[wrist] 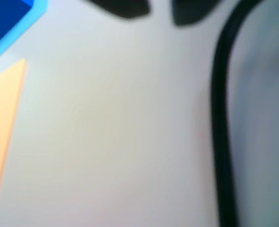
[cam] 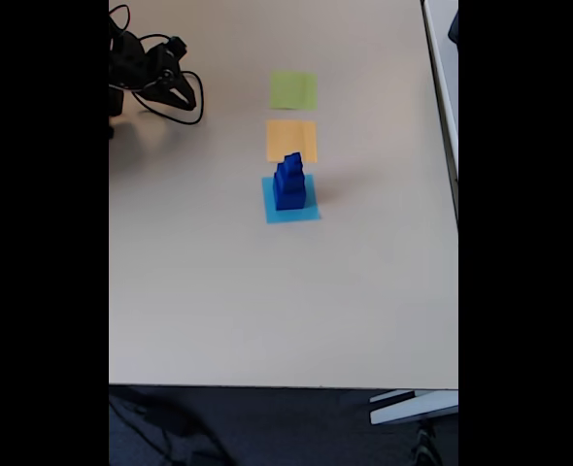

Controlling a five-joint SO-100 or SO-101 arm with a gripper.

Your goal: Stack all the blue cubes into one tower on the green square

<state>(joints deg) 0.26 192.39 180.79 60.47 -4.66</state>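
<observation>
Currently the blue cubes [cam: 289, 183] stand as a stepped tower on the light-blue square [cam: 291, 211], not the green square [cam: 293, 89], which lies beyond the orange square [cam: 291, 141] in the fixed view. The end effector [cam: 180, 95] rests at the bench's [cam: 267, 311] far-left corner, arm folded low, well apart from the tower lying to its right and nearer the camera; whether its fingers are spread cannot be told.
</observation>
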